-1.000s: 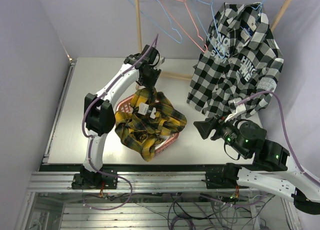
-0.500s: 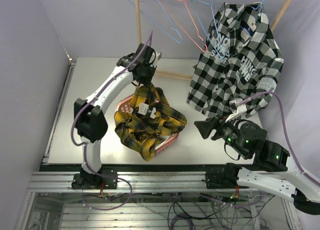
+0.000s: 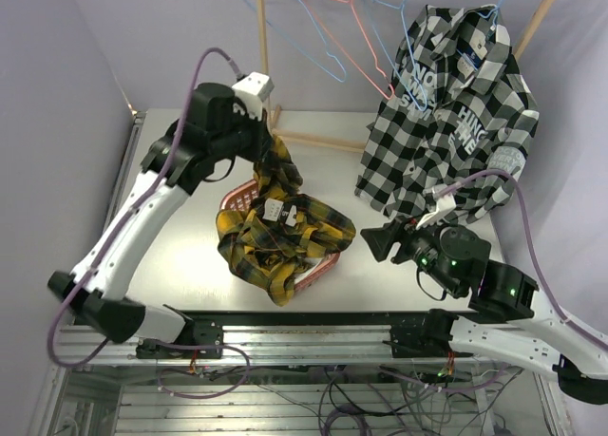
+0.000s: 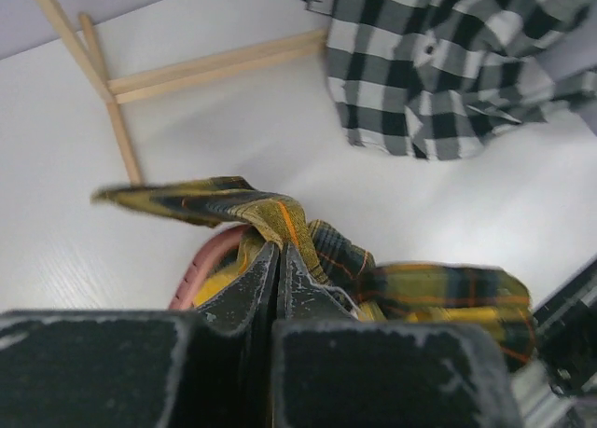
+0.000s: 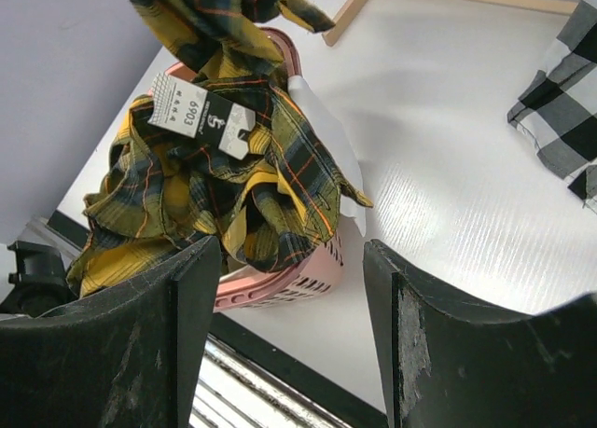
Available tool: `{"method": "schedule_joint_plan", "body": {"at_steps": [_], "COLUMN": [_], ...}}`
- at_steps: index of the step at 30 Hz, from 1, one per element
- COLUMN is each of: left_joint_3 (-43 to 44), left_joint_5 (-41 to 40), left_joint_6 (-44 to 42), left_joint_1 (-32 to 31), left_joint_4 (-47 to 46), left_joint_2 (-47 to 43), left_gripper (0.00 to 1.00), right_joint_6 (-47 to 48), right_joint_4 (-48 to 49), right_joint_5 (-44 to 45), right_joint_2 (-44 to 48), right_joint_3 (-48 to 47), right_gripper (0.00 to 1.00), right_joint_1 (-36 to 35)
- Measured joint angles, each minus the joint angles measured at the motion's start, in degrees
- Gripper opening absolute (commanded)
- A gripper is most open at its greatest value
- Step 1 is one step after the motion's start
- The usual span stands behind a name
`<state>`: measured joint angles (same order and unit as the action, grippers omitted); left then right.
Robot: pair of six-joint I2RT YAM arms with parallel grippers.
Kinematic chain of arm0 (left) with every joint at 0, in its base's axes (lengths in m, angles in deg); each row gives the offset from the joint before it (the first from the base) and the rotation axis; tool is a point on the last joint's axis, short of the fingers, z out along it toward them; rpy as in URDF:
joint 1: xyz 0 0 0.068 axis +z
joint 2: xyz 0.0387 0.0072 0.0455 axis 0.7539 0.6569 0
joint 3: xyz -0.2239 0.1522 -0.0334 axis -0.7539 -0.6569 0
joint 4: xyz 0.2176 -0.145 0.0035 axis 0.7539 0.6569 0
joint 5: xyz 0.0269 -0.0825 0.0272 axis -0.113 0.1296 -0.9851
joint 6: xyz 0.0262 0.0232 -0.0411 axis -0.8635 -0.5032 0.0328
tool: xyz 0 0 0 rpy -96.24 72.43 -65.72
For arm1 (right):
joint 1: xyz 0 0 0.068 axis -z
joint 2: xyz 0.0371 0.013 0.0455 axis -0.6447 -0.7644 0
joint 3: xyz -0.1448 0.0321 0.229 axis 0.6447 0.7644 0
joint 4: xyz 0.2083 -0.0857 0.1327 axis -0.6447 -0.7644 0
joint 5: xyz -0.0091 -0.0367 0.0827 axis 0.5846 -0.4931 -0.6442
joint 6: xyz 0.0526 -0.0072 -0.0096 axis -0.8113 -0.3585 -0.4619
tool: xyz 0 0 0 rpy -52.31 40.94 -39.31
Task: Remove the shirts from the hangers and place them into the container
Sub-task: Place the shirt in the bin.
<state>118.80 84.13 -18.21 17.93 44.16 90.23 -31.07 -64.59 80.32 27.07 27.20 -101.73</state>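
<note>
Grips yellow plaid shirt (image 3: 285,232) in closed left gripper (image 4: 278,251), above container (image 3: 319,272) at frame centre, with right gripper (image 5: 289,249) open.

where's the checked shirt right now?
Top view, upper right: the checked shirt hangs from the wooden rack, beyond the right gripper and right of the pink basket.
</note>
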Motion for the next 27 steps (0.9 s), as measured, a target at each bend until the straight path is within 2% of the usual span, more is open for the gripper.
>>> {"method": "schedule_joint_plan", "body": {"at_steps": [8, 14, 20, 27], "left_joint_3": [-14.4, -16.4, -13.4, -16.7], "left_joint_5": [11.7, 20.6, 27.3, 23.3], "left_joint_6": [-0.2, -0.2, 0.0, -2.4], "left_joint_1": [-0.2, -0.3, -0.3, -0.3], "left_joint_4": [-5.9, -10.4, -11.1, -2.3], "left_joint_2": [-16.7, -25.6, -26.2, -24.5], "left_gripper": [0.07, 0.07, 0.07, 0.07], "right_joint_6": [0.0, -0.3, -0.9, -1.6], "right_joint_4": [2.2, 4.3, 5.8, 5.8], "right_joint_5": [-0.2, -1.3, -2.6, -2.6], "right_joint_2": [-2.1, -4.8, -7.2, -6.1], "right_joint_3": [1.1, 2.4, 2.4, 2.4], "right_gripper": [0.62, 0.61, 0.61, 0.61], "right_joint_1": [0.0, 0.0, 0.0, 0.0]}}
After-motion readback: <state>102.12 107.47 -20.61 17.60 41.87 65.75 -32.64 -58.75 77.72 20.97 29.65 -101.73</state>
